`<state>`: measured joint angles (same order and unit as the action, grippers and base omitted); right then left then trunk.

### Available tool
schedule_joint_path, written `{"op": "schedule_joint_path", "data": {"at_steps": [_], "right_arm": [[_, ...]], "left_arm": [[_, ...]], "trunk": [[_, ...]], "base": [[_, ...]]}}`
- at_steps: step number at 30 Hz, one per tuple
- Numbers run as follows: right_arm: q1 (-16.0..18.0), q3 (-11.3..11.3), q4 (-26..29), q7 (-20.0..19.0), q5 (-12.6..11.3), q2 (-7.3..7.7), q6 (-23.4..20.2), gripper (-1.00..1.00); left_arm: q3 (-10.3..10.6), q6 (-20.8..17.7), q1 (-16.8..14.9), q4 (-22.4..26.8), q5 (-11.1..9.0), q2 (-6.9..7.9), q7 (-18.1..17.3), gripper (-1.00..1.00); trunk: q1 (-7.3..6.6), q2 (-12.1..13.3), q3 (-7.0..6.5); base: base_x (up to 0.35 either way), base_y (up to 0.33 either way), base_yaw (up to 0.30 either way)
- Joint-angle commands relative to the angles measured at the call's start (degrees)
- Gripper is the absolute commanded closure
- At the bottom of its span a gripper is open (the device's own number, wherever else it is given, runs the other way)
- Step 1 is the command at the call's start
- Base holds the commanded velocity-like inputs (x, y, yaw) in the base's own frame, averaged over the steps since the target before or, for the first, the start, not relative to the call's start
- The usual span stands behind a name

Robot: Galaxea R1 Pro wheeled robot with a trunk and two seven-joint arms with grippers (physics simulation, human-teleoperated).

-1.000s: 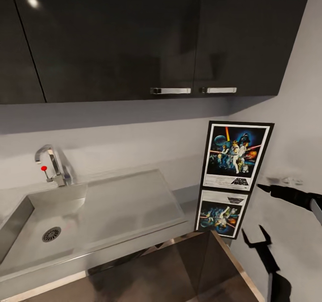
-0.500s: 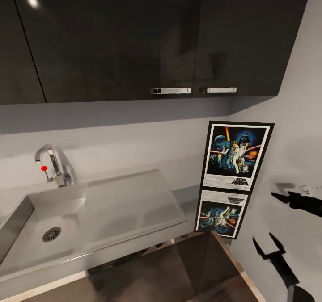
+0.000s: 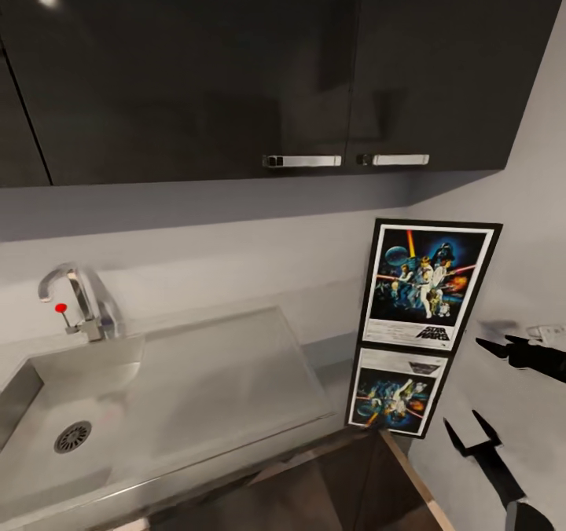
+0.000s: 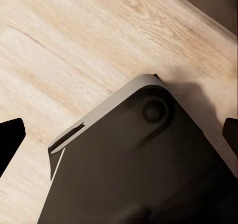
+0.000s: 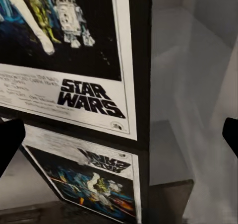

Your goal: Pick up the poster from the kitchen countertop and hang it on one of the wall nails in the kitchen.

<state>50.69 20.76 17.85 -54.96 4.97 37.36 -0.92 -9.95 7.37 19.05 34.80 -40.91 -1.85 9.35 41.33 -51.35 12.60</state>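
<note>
The poster (image 3: 428, 283) stands upright at the right end of the kitchen countertop (image 3: 228, 358), in the corner by the side wall. Its framed lower panel shows the picture upside down. My right gripper (image 3: 491, 348) hovers just right of the poster's lower edge, apart from it. In the right wrist view the poster (image 5: 74, 65) is close ahead, and my right gripper (image 5: 119, 137) is open with nothing held. My left gripper (image 4: 119, 139) is open over the wood floor. The wall nails are out of view.
A sink (image 3: 47, 405) and tap (image 3: 79, 299) are set into the worktop's left part. Dark wall cabinets (image 3: 275, 67) hang overhead. The pale side wall (image 3: 534, 264) stands behind the gripper's black forked parts (image 3: 479, 448). My dark base (image 4: 139, 164) is under the left gripper.
The camera has moved, shifting the whole scene. My right gripper drew back to the right, away from the poster, then held still. The poster has not moved.
</note>
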Motion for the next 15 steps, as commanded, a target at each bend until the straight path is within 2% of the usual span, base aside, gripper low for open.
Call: {"op": "schedule_joint_path", "data": {"at_steps": [1, 5, 10, 15], "right_arm": [[0.08, 0.49, 0.00, -0.32, 0.51, -0.03, -0.11, -1.00], [0.10, 0.50, -0.01, -0.32, 0.49, -0.02, -0.17, -1.00], [0.08, 0.45, -0.04, -0.29, 0.51, -0.08, -0.26, -1.00], [0.08, 0.48, -0.09, 0.23, 0.51, -0.09, -0.69, -1.00]], "left_arm": [[0.01, 0.10, 0.02, 0.11, -0.59, -0.02, 0.09, -1.00], [-0.04, 0.10, -0.02, -0.70, -0.61, 0.06, 0.06, -1.00], [-0.07, 0.10, -0.06, -1.21, -0.73, 0.12, -0.01, -1.00], [-0.01, 0.10, -0.13, -1.30, -0.61, 0.05, -0.03, -1.00]], "trunk": [[0.04, -0.05, 0.07], [0.04, -0.05, 0.07], [0.04, -0.05, 0.07], [0.04, -0.05, 0.07]], "base": [[0.298, 0.000, 0.000], [0.138, 0.000, 0.000], [0.032, 0.003, 0.000], [0.003, 0.123, 0.000]]}}
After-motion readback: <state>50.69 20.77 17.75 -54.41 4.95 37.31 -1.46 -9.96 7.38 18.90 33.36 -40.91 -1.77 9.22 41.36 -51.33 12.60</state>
